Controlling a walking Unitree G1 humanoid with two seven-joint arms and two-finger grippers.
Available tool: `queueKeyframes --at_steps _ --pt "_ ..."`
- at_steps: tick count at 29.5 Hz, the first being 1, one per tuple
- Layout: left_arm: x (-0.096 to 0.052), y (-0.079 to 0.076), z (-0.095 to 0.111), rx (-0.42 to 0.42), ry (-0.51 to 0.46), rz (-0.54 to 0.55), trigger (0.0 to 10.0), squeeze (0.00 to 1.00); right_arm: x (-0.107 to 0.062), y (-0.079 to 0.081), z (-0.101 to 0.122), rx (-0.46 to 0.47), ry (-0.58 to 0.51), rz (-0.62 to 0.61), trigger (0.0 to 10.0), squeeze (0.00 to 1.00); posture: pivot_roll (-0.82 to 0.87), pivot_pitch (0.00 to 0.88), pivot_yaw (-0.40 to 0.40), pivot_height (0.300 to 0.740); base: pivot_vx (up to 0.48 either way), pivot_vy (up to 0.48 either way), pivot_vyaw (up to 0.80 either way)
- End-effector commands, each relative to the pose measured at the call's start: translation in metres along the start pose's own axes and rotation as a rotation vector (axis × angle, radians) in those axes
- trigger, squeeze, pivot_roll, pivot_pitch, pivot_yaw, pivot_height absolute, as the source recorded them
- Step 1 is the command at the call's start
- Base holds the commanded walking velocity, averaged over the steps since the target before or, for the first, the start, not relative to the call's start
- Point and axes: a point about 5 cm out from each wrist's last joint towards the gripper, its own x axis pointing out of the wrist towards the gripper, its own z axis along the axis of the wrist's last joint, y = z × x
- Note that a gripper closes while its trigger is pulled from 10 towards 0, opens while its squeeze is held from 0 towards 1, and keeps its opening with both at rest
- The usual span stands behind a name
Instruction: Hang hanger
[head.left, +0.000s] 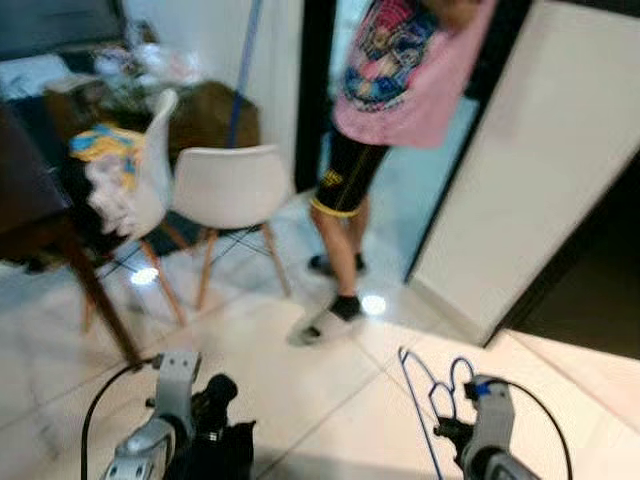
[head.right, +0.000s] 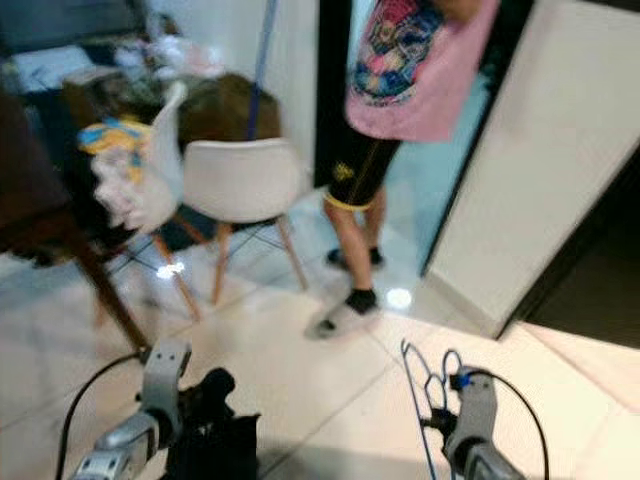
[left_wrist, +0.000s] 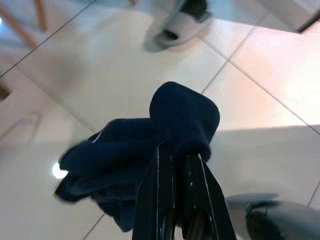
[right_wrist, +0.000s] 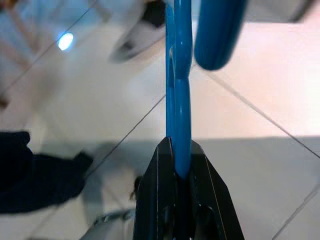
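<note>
A dark table is standing at the far left, with two white chairs just beside it; one chair is carrying a heap of clothes. Low in front, the left gripper is pinching one dark blue cloth between its closed fingers, above the tiled floor. One person in a pink shirt and black shorts is standing by the doorway, wearing two slippers. Further right, the right gripper is clamping one blue hanger, holding it upright over the floor, near a white wall.
</note>
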Motion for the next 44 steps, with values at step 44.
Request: queueKeyframes --at_steps 44 --pt "-0.0015 -0.0007 -0.0001 -0.122 -0.075 -0.114 10.0 0.00 0.0025 -0.0062 -0.0198 0.026 0.040 0.017 10.0 0.00 0.03 0.077 -0.032 0.740 0.000 0.000 -0.80"
